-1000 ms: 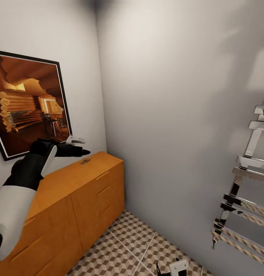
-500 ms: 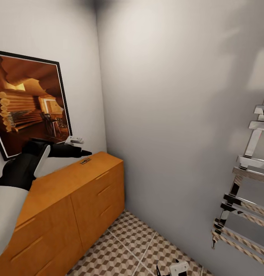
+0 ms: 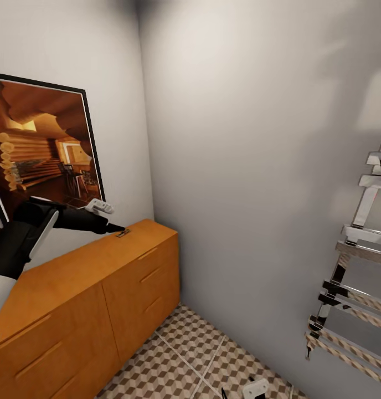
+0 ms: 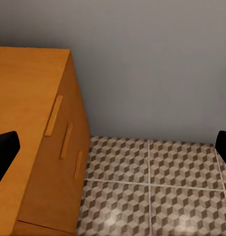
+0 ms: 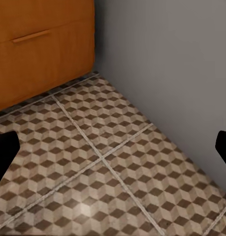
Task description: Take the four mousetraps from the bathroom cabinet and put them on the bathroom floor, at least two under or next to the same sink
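Head view: orange-wood cabinet (image 3: 96, 288) set against the left wall, drawer fronts with slim bar handles facing the room. One mousetrap (image 3: 123, 233) lying flat on the cabinet top near its far corner, small, with dark metal parts. Left gripper (image 3: 114, 226) extended low over the cabinet top, fingertips just beside the mousetrap; contact cannot be told, nor whether the fingers are spread or closed from this angle. Framed picture (image 3: 44, 149) of a log interior hung on the wall behind the left arm. Bathroom floor (image 3: 201, 360) of cube-pattern tiles with pale grout at the foot of the cabinet. Chrome towel rail (image 3: 351, 260) on the right-hand wall. Part of the right gripper (image 3: 251, 389) low at the frame edge, above the tiles. Left wrist view: cabinet end (image 4: 39, 142) with three bar handles, tiled floor (image 4: 157, 191) beyond, grey wall behind; dark fingertips (image 4: 4, 152) at opposite frame edges, spread wide, nothing between them. Right wrist view: drawer front (image 5: 39, 49), tiled floor (image 5: 103, 167) and grey wall; fingertips (image 5: 3, 152) likewise at opposite edges, released and empty.
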Robot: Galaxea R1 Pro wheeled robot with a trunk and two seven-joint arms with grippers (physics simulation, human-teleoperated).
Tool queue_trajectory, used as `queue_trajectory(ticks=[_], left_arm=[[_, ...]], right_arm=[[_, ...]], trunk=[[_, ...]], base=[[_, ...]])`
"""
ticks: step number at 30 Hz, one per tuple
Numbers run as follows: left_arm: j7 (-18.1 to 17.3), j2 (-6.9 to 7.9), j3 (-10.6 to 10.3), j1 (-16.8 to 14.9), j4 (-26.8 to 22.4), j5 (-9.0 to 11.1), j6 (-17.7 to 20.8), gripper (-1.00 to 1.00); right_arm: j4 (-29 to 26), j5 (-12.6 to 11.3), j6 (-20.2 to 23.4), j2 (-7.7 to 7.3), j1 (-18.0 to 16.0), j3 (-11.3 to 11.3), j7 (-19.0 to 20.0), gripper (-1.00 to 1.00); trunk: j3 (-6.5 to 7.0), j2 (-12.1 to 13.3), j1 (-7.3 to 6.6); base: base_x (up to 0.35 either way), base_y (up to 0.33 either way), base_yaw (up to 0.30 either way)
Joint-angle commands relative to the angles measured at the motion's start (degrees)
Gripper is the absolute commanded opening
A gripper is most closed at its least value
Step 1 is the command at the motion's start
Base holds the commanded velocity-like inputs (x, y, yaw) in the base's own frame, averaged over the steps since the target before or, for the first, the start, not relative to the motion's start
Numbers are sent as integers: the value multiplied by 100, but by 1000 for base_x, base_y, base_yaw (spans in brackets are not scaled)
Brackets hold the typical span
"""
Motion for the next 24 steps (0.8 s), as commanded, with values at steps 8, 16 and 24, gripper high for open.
queue_trajectory(ticks=[8,16,24], left_arm=[[-12,31,-57,-4,-12,-31,-2,100],[-13,32,-60,-4,-13,-99,-5,100],[-13,33,-61,-4,-13,-115,-6,100]], right_arm=[[6,53,-9,0,-2,12,-14,100],[6,53,-9,0,-2,12,-14,100],[6,53,-9,0,-2,12,-17,100]], trunk=[[-3,-4,2],[-3,-4,2],[-3,-4,2]], base=[[0,0,0],[0,0,0],[0,0,0]])
